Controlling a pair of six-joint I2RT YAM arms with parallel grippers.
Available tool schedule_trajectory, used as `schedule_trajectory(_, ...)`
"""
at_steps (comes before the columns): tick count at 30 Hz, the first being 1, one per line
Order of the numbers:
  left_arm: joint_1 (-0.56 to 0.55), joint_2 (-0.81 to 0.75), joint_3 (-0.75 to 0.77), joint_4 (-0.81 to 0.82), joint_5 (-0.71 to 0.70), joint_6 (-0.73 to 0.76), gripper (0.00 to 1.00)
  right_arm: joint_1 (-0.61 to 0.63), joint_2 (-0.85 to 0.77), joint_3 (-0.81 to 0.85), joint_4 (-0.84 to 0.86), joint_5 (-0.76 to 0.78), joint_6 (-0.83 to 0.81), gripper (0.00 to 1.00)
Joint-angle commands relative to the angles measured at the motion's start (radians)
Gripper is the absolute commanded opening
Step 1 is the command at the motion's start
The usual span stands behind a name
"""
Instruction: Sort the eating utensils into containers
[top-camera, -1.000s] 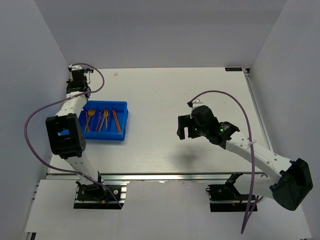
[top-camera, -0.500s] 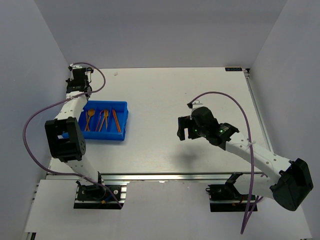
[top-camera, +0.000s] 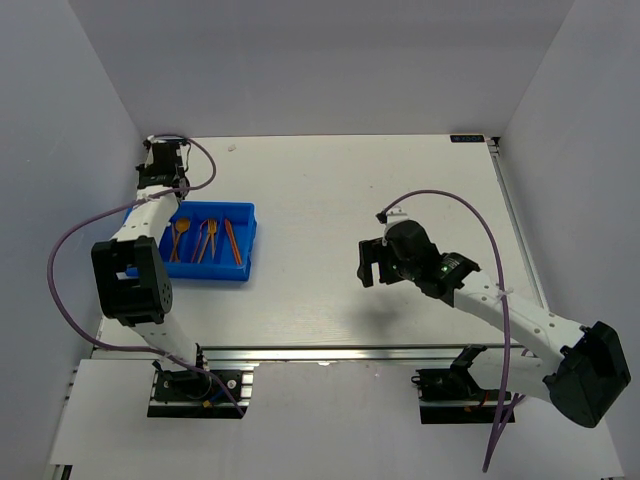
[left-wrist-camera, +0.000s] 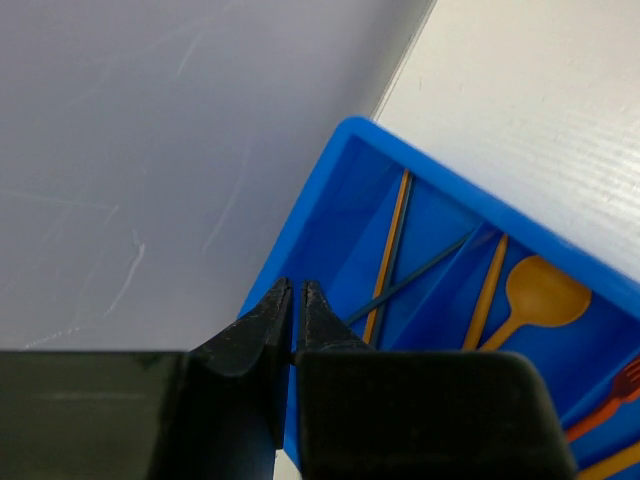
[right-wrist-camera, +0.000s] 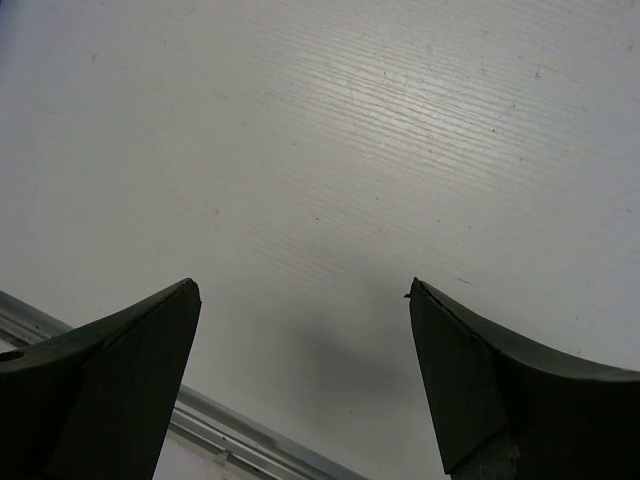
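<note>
The blue bin lies at the left of the table. In its compartments I see an orange spoon, orange forks and a red knife. My left gripper hangs above the bin's far left corner, shut and empty. In the left wrist view its tips are over the bin's left rim, next to an orange stick, a dark blue stick and the spoon. My right gripper is open and empty over bare table.
The grey side wall stands close to the bin's left side and fills the left of the left wrist view. A metal rail runs along the table's near edge, also in the right wrist view.
My left gripper has shifted a little, still above the bin's corner. My right gripper has drifted slightly toward the near edge, still open.
</note>
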Motion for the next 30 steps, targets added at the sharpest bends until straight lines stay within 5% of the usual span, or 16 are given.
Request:
schedule_trajectory(1,-0.002,-0.048,-0.033,-0.04,-0.037,-0.009,0.0,0.005,-0.027,-0.009,0.043,0.002,-0.019,0.89)
schedule_trajectory(8,0.004,-0.031,-0.067,-0.033,-0.083,-0.044,0.06,0.005,-0.042,-0.029,0.057,-0.01,-0.021,0.89)
schedule_trajectory(13,0.019,0.024,-0.069,-0.036,-0.117,-0.078,0.28,0.006,-0.05,-0.045,0.063,-0.016,-0.018,0.89)
schedule_trajectory(20,0.034,0.029,-0.046,-0.027,-0.14,-0.127,0.68,0.006,-0.048,-0.039,0.061,-0.019,-0.01,0.89)
schedule_trajectory(21,0.034,0.024,-0.041,-0.026,-0.138,-0.132,0.8,0.006,-0.048,-0.039,0.061,-0.019,-0.009,0.89)
schedule_trajectory(23,0.034,0.009,-0.03,-0.026,-0.132,-0.143,0.84,0.006,-0.05,-0.039,0.06,-0.019,-0.007,0.89)
schedule_trajectory(24,0.034,0.003,-0.03,-0.012,-0.13,-0.144,0.98,0.005,-0.05,-0.039,0.057,-0.018,-0.006,0.89)
schedule_trajectory(30,0.041,0.012,0.002,-0.013,-0.113,-0.164,0.98,0.005,-0.047,-0.034,0.046,-0.007,-0.007,0.89)
